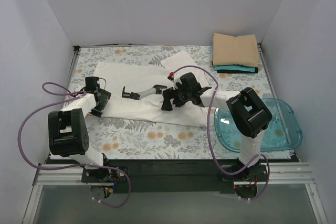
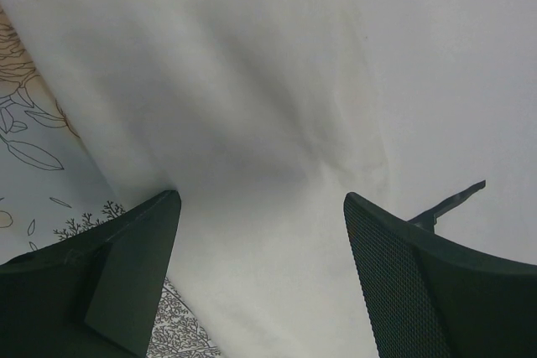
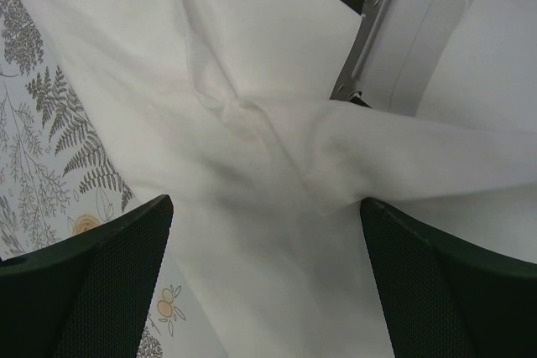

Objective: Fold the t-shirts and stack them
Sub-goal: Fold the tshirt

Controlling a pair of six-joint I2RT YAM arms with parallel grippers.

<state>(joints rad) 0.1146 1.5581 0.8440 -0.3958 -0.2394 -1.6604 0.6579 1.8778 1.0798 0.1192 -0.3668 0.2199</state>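
L pincer [image 2: 260, 199], R pincer [image 3: 267, 203]: both agape

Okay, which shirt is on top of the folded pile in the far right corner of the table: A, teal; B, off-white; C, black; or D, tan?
D: in the overhead view the tan t-shirt lies uppermost, with only an edge of the teal t-shirt peeking out beneath it.

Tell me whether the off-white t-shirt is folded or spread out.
Spread, not folded: the off-white t-shirt lies open and wrinkled across the table cover, unlike the folded stack at the far right.
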